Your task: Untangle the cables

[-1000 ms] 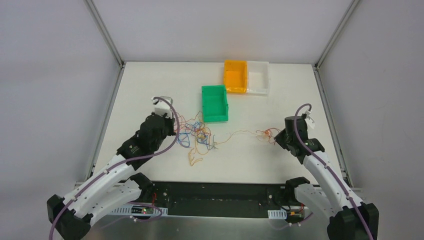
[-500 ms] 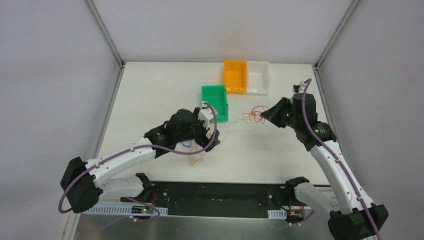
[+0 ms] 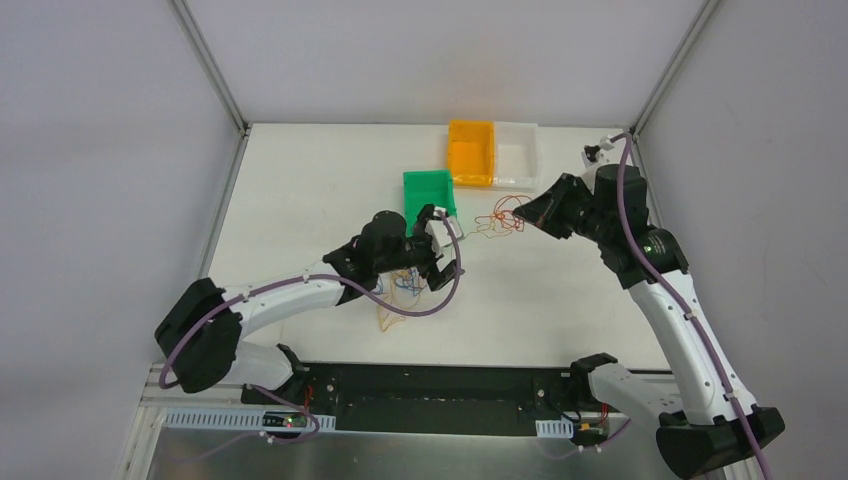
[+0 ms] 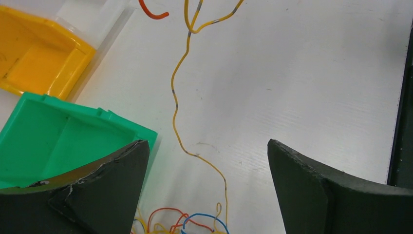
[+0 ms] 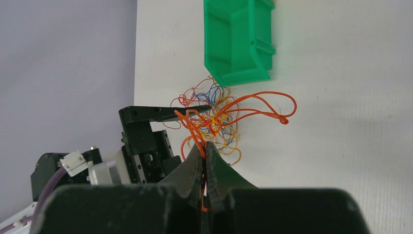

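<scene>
Cables (image 3: 405, 282): thin curly tangle, orange, yellow, blue, just near of green bin (image 3: 428, 192). Right gripper (image 5: 204, 146) jaws pinched on orange loops (image 5: 263, 100). Left gripper (image 4: 207, 146) jaws wide, yellow strand (image 4: 176, 112) between.

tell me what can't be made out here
Top view: part of the cable tangle is hidden under the left gripper.
Left wrist view: the tangle is cut off by the bottom edge; the yellow strand leaves the top edge.
Right wrist view: how many orange strands the shut right gripper pinches is hidden between its fingers.
</scene>
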`<move>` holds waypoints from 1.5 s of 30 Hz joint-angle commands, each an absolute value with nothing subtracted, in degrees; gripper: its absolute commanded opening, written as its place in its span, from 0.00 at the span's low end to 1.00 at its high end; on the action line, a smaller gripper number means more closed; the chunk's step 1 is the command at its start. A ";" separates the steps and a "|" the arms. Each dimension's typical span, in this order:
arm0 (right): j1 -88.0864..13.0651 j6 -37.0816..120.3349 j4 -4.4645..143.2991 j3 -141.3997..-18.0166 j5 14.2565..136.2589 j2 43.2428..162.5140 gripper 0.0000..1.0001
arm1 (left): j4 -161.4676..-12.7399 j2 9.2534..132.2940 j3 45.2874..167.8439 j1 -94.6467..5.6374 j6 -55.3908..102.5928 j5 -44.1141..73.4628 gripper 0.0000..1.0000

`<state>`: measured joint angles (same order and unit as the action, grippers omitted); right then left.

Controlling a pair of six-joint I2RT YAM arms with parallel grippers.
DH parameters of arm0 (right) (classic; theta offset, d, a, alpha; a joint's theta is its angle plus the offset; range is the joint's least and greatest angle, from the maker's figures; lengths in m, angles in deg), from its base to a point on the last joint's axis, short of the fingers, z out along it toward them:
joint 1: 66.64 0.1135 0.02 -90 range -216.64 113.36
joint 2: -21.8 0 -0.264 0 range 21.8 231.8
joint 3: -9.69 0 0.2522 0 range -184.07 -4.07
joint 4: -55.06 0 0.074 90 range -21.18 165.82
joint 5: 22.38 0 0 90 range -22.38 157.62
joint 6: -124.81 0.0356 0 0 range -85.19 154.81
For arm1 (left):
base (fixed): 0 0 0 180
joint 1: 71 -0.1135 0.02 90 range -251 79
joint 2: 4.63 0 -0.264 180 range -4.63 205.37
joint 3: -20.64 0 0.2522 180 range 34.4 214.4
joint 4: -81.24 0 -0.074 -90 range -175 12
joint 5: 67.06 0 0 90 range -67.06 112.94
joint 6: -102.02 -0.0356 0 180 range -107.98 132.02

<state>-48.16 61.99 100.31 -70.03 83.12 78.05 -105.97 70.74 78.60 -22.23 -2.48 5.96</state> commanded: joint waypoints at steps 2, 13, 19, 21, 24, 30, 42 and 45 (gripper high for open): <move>-47.75 62.70 100.71 -73.14 86.28 78.51 0.00 | -114.64 76.59 82.56 -22.20 -3.76 3.13 0.93; -47.84 62.60 106.14 -73.40 70.30 75.60 0.00 | -119.10 81.15 83.15 -22.26 4.57 16.52 0.00; -48.98 65.66 113.26 -71.08 33.83 70.83 0.00 | -103.53 71.80 75.51 -22.76 13.60 39.99 0.00; -49.51 66.17 114.12 -69.84 29.70 69.98 0.00 | -97.23 66.49 72.05 -23.85 19.04 46.43 0.00; -50.20 67.79 115.03 -67.95 26.99 69.08 0.00 | -89.88 58.34 67.30 -26.01 23.55 49.82 0.00; -51.62 68.13 110.73 -64.49 31.13 68.35 0.00 | -83.79 43.36 59.60 -28.40 28.13 53.63 0.00; -51.68 66.95 101.60 -71.89 45.48 83.01 0.00 | -83.77 40.08 59.38 -28.47 27.04 48.03 0.00; -51.66 67.10 98.05 -74.43 46.24 88.35 0.00 | -84.00 39.00 58.91 -28.46 26.73 45.91 0.00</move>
